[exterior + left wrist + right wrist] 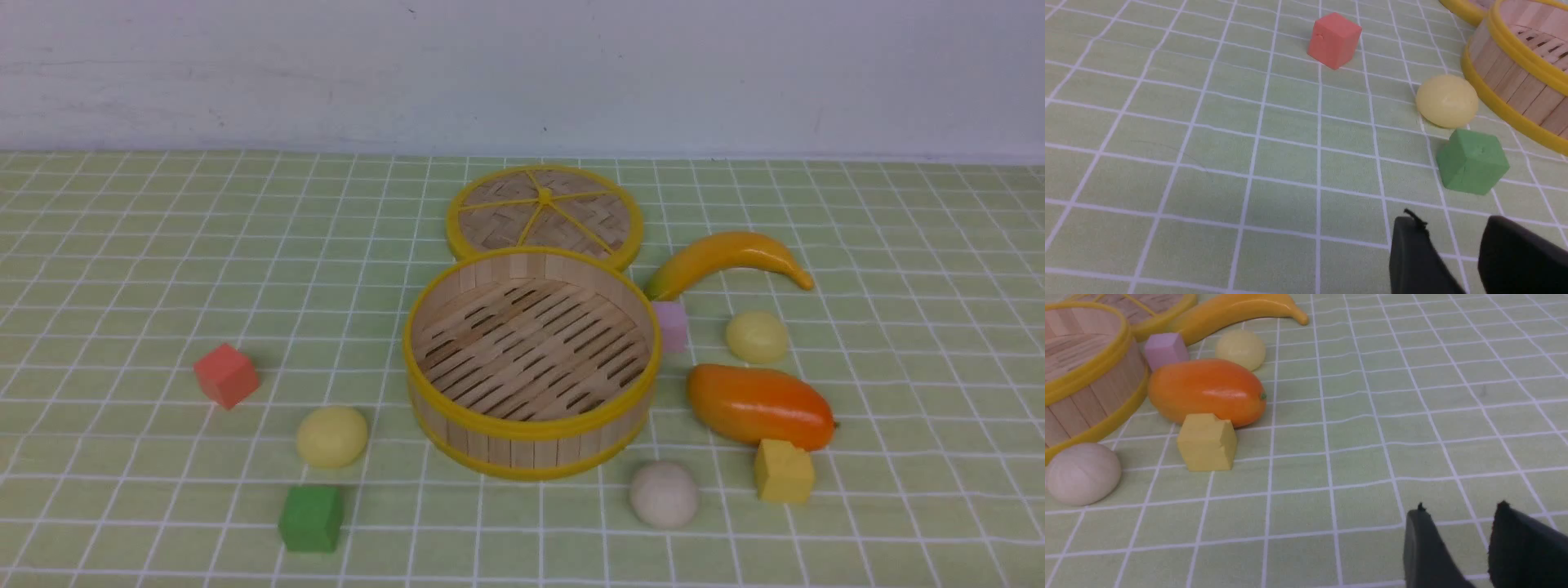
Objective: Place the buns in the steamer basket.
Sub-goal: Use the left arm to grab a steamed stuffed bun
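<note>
Looking from the front, can see the steamer basket (531,431) in the middle of the green checked surface (122,245), empty inside. Can see its flat lid (544,212) lying just behind it, on the far side. Can count all three buns, and all out on the surface. Finds the left yellow bun (332,437) near the basket's left side, between the red cube (226,375) and the green cube (311,518). Finds the right yellow bun (758,336) on the right, between the banana (727,260) and the mango (759,406), with the pink cube (672,327) up against the basket. Finds the white bun (664,494) just in front of the basket, a bit to the right, close to the yellow cube (784,471).

Shows both claws only in the wrist views, not from the front. Shows the left claw (1453,228) with its two black fingers apart and holding nothing, low over the surface, near the green cube. Takes in just the one yellow bun there, next to the basket wall. Shows the right claw (1461,514) with fingers apart too, holding nothing, over bare squares well apart from the other two buns.
</note>
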